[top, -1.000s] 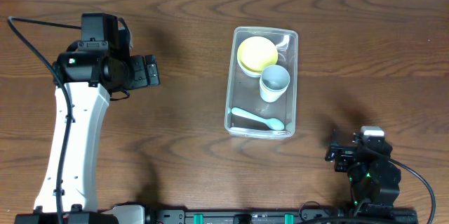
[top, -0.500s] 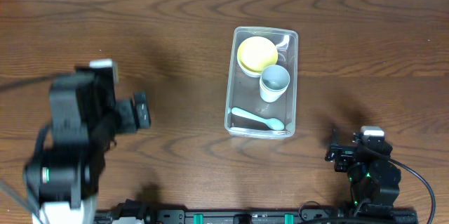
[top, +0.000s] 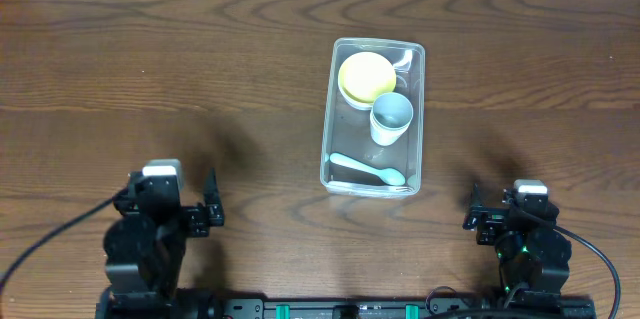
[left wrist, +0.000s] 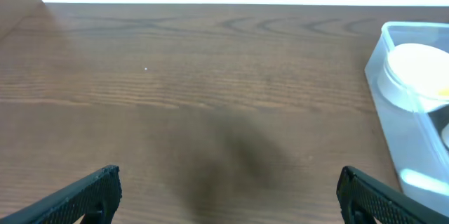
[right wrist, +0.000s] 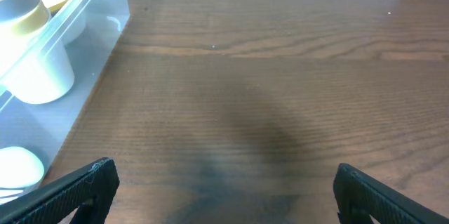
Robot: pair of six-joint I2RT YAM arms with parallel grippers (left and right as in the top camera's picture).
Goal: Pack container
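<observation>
Container: the clear container (top: pixel 326 129) is seen upright on the wooden surface (top: pixel 200 79), right of centre in the overhead view, with its long sides running from the near edge towards the far edge.
Far end of the container: a yellow bowl (top: pixel 366 76) is seated here, close against the far wall.
Middle of the container: a pale cup (top: pixel 391 117) is stood mouth up just beside the bowl, on the side of the right arm; whether the two touch cannot be told.
Near end of the container: a pale blue-green spoon (top: pixel 368 170) is laid flat across the width, its rounded end turned towards the right arm.
Left claw: the left claw (left wrist: pixel 228 189) is held wide, and nothing is gripped. Only its two dark fingertips are shown at the bottom corners of the left wrist view, with bare wood between them. It is placed near the near edge of the surface, well apart from the container, whose corner is caught at the right edge of that view.
Right claw: the right claw (right wrist: pixel 221 182) is likewise spread wide and nothing is held in it. It is placed low at the near edge, near the container's near right corner but apart from it. The container's side wall is seen at the left of the right wrist view.
</observation>
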